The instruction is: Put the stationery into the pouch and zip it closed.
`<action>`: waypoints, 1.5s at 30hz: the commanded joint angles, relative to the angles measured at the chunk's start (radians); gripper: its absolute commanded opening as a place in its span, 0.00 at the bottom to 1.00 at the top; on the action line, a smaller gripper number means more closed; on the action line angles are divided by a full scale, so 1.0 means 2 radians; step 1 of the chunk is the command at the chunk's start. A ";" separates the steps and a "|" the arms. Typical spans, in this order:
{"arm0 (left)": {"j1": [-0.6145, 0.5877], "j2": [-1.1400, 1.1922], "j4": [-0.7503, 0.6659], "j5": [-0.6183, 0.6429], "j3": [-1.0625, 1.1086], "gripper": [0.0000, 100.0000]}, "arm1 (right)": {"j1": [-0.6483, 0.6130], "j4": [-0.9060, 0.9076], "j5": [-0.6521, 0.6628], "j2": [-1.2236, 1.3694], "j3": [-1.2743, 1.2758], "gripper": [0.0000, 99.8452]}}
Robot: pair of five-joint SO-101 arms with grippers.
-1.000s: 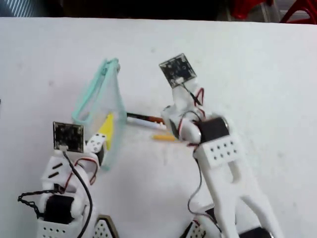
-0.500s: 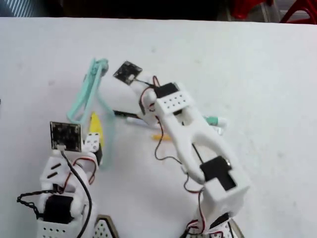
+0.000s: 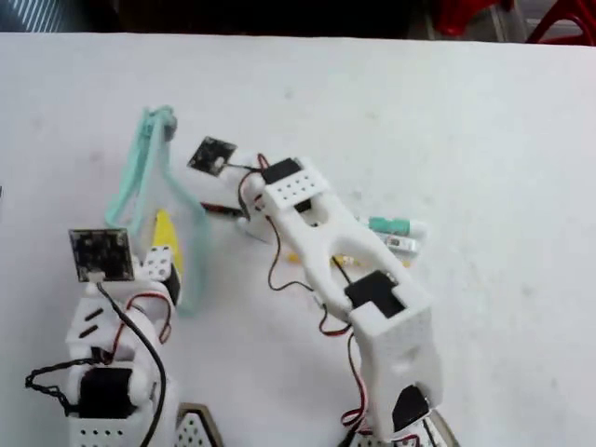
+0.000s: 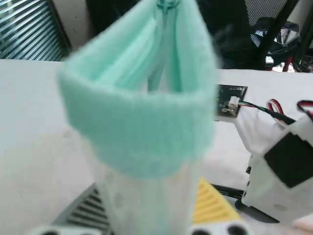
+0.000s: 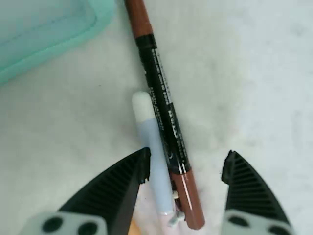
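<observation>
The white table bears a brown-black pen, a pale-blue pen and a teal marker.

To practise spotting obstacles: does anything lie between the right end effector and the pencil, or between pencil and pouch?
Yes, a pen. The open right end effector straddles the pencil, with a pale blue pen alongside in the same gap. Only bare table separates pencil and pouch.

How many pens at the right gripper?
2: a brown-black pen and a pale blue pen, side by side beneath the open right gripper. Others may hide under the arm.
</observation>
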 commanded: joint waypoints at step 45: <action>-0.040 -0.008 -0.007 0.019 -0.022 0.08 | 0.009 0.001 0.006 0.065 -0.107 0.06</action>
